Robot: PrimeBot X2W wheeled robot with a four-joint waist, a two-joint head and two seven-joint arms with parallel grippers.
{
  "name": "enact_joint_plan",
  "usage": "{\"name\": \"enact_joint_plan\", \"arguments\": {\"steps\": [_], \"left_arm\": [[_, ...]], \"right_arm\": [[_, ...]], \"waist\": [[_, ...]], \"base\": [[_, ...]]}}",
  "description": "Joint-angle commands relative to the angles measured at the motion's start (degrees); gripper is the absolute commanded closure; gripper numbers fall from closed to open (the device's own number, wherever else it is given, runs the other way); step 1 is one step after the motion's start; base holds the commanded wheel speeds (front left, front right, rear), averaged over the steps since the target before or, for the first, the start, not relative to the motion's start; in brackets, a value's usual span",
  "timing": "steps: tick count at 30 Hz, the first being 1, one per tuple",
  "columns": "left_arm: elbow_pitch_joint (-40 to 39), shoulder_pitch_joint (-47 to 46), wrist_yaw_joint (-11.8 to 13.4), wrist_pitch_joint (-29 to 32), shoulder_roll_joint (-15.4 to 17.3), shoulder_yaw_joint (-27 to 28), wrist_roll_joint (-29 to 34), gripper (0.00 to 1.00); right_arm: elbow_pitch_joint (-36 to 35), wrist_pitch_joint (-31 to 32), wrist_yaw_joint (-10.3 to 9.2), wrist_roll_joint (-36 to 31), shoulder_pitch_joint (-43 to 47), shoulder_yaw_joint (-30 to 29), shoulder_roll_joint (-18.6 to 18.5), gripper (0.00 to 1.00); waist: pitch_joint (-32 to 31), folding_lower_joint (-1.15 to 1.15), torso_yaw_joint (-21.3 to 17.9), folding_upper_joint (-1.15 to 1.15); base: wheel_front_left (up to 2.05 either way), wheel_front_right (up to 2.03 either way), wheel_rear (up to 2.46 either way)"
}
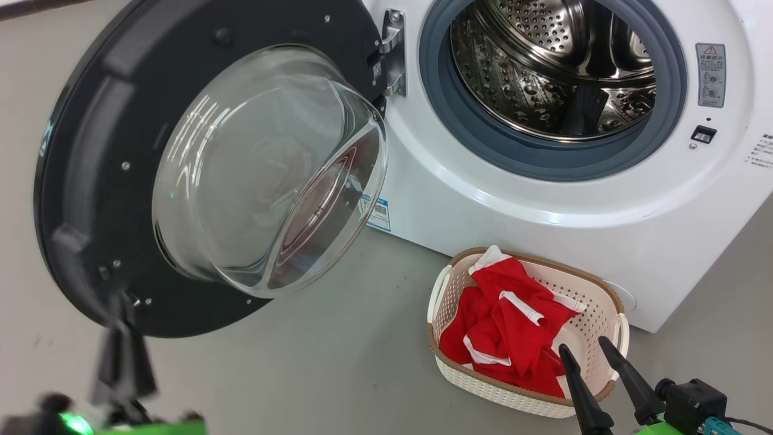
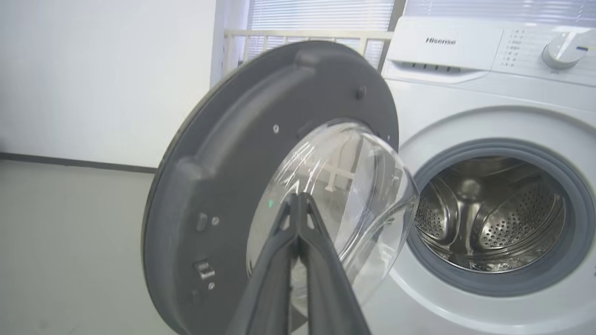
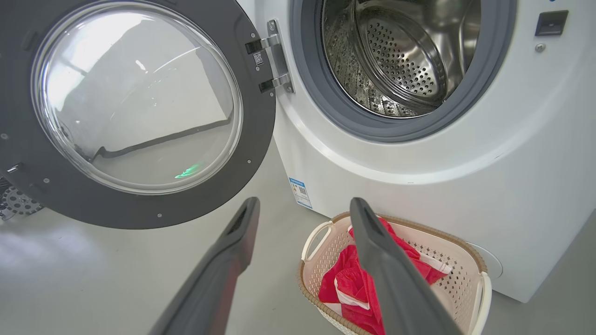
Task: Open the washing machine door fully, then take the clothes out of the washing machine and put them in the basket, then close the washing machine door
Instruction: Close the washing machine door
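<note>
The bright red clothes (image 1: 513, 326) lie in the small cream perforated basket (image 1: 501, 389) before the big white washing machine (image 1: 543, 205), whose steel drum (image 1: 543, 72) looks empty; it seems only the closing remains. The left gripper (image 2: 298, 200), fingers pressed together and holding nothing, points at the inner side of the round black-rimmed glass door (image 1: 90, 151), probably to push it. The right gripper (image 1: 583, 347), wide open and empty, hangs over the basket, near the door's path.
</note>
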Motion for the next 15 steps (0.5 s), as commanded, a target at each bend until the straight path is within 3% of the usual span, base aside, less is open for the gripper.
{"name": "enact_joint_plan", "arguments": {"steps": [1,9,15], "left_arm": [[-2.88,-3.88,-0.83,-0.29,0.42,3.28,0.90,1.00],[-6.65,-20.81,-8.48,-0.29,1.43,14.90,1.89,1.00],[2.87,-33.79,-11.40,-0.13,5.24,19.84,-3.23,1.00]], "right_arm": [[-1.48,-0.37,0.43,-0.49,-0.76,0.78,-0.39,0.00],[-1.63,-0.37,0.43,-0.69,-0.14,-0.15,0.65,0.00],[-2.09,-0.37,0.43,-1.05,0.22,-1.02,0.99,0.00]], "waist": [[-0.03,0.00,-0.01,0.00],[-0.52,0.00,-0.06,0.00],[-0.19,0.00,-0.02,0.00]], "base": [[0.00,0.00,0.00],[0.00,0.00,0.00],[0.00,0.00,0.00]]}}
